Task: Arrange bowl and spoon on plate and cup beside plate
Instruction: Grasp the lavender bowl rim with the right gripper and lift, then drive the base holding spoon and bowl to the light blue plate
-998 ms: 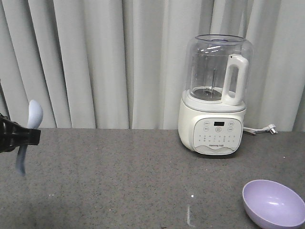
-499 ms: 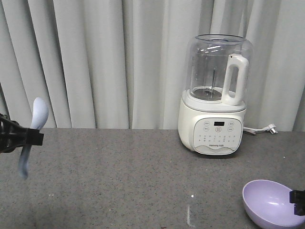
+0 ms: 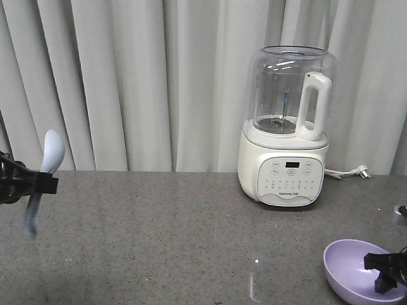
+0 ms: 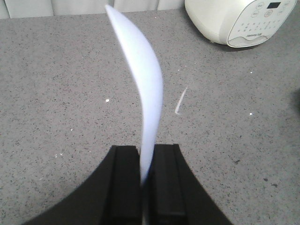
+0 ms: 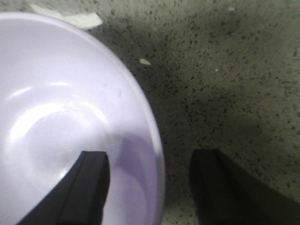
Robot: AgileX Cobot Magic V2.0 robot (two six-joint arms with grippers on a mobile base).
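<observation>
Two of the four pieces show, and by our reading neither is placed yet. We see no plate and no cup in any view, so we cannot say where they sit.

The spoon (image 3: 52,149) is off the surface (image 3: 159,235), out at nine o'clock in the front view. The left hand (image 3: 39,185) pinches it along the handle, scoop up toward twelve, tail down toward six, tilted a little. From the left wrist view, the two fingers are clamped tight on the spoon's thin edge, with bare speckled surface below.

Over at four o'clock the bowl (image 3: 356,270) rests on the surface, with the blender (image 3: 286,127) back at two o'clock. The right hand (image 3: 385,270) is at the bowl's three o'clock rim, partly open. In the right wrist view one finger (image 5: 91,183) hangs inside the bowl and the other outside, the rim between them, nothing gripped yet.

We judge that both carries to the plate, and the cup, are left to do.
</observation>
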